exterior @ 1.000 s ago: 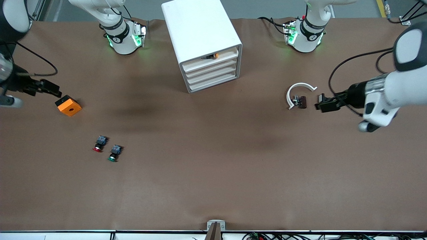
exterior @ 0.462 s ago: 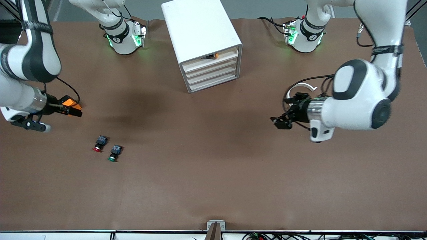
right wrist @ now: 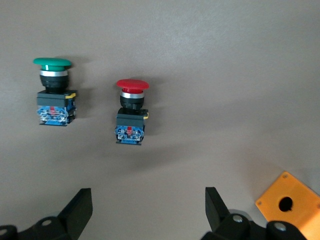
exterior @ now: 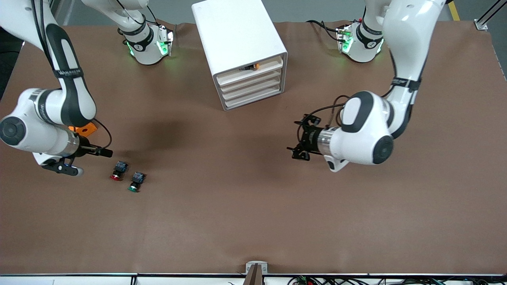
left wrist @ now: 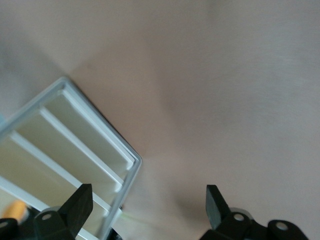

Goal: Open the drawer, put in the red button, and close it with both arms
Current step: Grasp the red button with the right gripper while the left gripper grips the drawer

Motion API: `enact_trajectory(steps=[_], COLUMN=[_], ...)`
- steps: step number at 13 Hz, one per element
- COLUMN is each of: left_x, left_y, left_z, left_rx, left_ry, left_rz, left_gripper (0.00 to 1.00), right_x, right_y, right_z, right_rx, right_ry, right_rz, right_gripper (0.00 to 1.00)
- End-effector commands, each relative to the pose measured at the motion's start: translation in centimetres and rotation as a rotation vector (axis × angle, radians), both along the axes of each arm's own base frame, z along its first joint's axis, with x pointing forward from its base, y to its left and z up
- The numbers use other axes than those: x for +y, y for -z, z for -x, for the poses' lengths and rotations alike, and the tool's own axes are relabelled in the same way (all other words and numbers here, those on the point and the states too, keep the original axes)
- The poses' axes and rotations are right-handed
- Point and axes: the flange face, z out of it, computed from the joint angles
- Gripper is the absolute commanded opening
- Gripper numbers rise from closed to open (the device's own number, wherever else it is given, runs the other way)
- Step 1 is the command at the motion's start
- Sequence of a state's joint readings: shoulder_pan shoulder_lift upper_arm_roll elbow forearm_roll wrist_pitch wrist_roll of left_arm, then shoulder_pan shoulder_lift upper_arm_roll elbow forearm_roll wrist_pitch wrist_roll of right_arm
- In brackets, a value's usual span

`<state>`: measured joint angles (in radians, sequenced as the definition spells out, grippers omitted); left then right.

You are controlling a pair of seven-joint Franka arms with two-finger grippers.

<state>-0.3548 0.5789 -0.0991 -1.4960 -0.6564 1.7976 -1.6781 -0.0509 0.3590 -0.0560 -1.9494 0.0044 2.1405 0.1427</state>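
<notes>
Two white robot arms are reaching over a brown table (exterior: 253, 221) toward a white cabinet (exterior: 237, 35) holding four stacked drawers. All four drawers are sitting shut; the top drawer (exterior: 250, 72) has a small orange and black object (exterior: 250, 67) showing in the gap above its front. What else the drawers hold cannot be seen.

The red button (exterior: 117, 171) is lying on its side on the table toward the right arm's end, with a matching green button (exterior: 136, 181) just beside it and slightly nearer the front camera. An orange block (exterior: 84, 128) with a round hole is sitting farther from that camera than the buttons, partly hidden by the right arm.

The right gripper (exterior: 103, 152) is hovering over the table close to the red button, its jaws standing wide and empty. In the right wrist view the red button (right wrist: 131, 113) is lying ahead of the jaws, with the green button (right wrist: 54, 91) off to one side.

The left gripper (exterior: 300, 143) is hanging over bare table between the cabinet and the front camera, jaws wide and empty, with the cabinet's corner (left wrist: 131, 165) in its wrist view.

Risks, as a judgement: no drawer is open yet, so a button picked now has nowhere to go. The two buttons are lying close, so a wide closing could catch or knock the green one. The button is lying tipped, so it may roll or twist in the grip. The plain drawer fronts offer little to hook, and the light cabinet may slide when pulled.
</notes>
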Motion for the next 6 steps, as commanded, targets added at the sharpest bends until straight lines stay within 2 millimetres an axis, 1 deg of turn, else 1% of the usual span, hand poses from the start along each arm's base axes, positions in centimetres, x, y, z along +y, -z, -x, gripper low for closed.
enact_trajectory(steps=[1,2,3,4,5,6], left_x=[-3.7,-5.3,-7.4,-9.2,-10.2,-11.9], left_y=[1.4,2.3,3.1,4.6,5.9,7.1], left_z=[1.1,2.2,3.7,5.2,6.2,7.9], left_rx=[0.127,0.160,0.181,0.207,0.224,0.240], left_ry=[-0.106,-0.109,-0.088,-0.068,-0.047,-0.008], left_rz=[-0.038,-0.059,-0.077,-0.098,-0.109,-0.121], left_gripper=[1.00,1.00,1.00,1.00,1.00,1.00], right_x=[-0.5,-0.1,0.1,0.4,0.7,0.7], right_y=[2.5,3.8,5.0,5.7,6.2,7.0], right_z=[-1.7,-1.8,-1.7,-1.8,-2.1,-2.3], right_rx=[0.019,0.035,0.054,0.056,0.039,0.028], right_ry=[0.018,0.014,0.018,0.031,0.053,0.062], right_rz=[-0.018,-0.020,-0.020,-0.031,-0.055,-0.062], right_gripper=[1.00,1.00,1.00,1.00,1.00,1.00])
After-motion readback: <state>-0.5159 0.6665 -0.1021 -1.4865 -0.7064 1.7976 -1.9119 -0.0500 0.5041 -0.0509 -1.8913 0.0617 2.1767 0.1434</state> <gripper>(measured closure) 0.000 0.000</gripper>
